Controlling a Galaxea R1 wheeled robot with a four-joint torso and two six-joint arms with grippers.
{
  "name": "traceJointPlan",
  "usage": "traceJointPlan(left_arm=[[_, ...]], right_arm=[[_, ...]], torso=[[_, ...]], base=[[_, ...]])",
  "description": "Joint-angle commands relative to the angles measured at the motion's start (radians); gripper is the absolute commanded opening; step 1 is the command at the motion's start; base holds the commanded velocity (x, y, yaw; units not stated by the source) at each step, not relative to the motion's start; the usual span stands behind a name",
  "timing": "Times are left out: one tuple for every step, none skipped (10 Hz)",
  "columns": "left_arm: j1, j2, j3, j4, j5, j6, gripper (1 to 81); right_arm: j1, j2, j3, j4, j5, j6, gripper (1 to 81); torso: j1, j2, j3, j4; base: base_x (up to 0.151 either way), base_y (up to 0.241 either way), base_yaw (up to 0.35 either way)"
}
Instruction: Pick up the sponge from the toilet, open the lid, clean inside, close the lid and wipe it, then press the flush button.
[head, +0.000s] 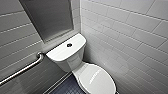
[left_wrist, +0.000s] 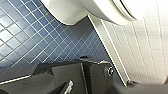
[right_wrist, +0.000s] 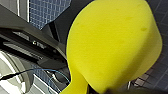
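The white toilet (head: 68, 56) stands in the corner, its tank toward the back wall. On the tank cover sits the small dark flush button (head: 69, 45). The oval lid (head: 96, 80) lies down over the bowl. The bright yellow sponge (right_wrist: 112, 45) looms close in the right wrist view, with my right gripper (right_wrist: 97, 90) shut on its narrow pinched end. In the left wrist view the underside of the toilet bowl (left_wrist: 100, 10) shows above the floor. My left gripper is open and holds nothing.
A metal grab bar (head: 25, 68) runs along the left wall below a recessed grey panel (head: 50, 17). The white tiled wall (head: 130, 37) stands close on the toilet's right. Dark blue floor tiles (left_wrist: 37, 37) spread beside the bowl.
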Motion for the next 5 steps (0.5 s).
traceJointPlan(left_arm=[[-0.087,-0.008,0.026,-0.045,0.063,-0.010,81.1],[-0.105,-0.006,0.024,-0.058,0.063,-0.010,81.1],[-0.126,-0.003,0.019,-0.073,0.063,-0.010,81.1],[-0.143,0.006,0.012,-0.088,0.063,-0.010,81.1],[-0.166,0.024,-0.008,-0.119,0.063,-0.010,81.1]], right_arm=[[-0.029,-0.036,0.007,-0.033,-0.067,-0.002,1.0],[-0.026,-0.035,0.007,-0.033,-0.067,-0.002,1.0],[-0.023,-0.035,0.006,-0.033,-0.068,-0.002,1.0],[-0.020,-0.033,0.006,-0.033,-0.070,-0.002,1.0],[-0.019,-0.032,0.006,-0.033,-0.073,-0.002,1.0]], torso=[[0.000,0.000,-0.076,0.000],[0.000,0.000,-0.021,0.000],[0.000,0.000,-0.046,0.000],[0.000,0.000,-0.054,0.000],[0.000,0.000,-0.061,0.000]], base=[[0.000,0.000,0.000],[0.000,0.000,0.000],[0.000,0.000,0.000],[0.000,0.000,0.000],[0.000,0.000,0.000]])
